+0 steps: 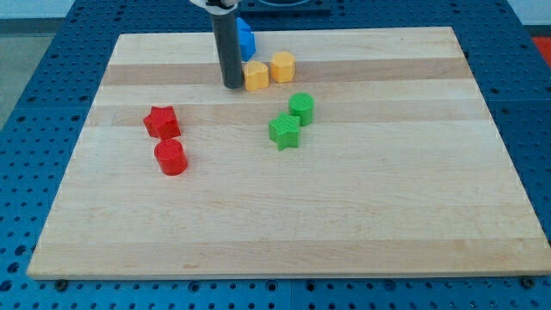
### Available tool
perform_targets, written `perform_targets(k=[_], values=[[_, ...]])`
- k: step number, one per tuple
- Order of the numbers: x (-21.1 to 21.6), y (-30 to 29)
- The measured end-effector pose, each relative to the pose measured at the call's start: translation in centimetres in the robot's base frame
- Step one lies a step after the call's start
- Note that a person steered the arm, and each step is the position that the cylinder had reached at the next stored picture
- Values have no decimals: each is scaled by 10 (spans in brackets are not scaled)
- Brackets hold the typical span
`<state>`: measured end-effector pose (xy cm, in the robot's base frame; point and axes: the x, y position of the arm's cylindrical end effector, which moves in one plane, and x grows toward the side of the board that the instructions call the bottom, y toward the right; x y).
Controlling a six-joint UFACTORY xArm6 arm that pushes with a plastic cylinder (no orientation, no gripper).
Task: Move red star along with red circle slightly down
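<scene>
The red star (161,121) lies on the wooden board (344,215) at the view's left. The red circle (170,158) sits just below it, almost touching. My tip (232,85) stands near the view's top, up and to the right of the red star, just left of a yellow block (256,76). The tip touches neither red block.
A second yellow block (282,66) sits right of the first. A blue block (244,39) is partly hidden behind the rod. A green circle (301,108) and a green star (284,131) sit together near the middle.
</scene>
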<state>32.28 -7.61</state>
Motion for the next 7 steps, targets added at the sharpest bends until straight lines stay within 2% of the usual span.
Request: perform_targets(k=[3,4,6,7], values=[[0,58],[0,38],[0,-59],[23,-94]])
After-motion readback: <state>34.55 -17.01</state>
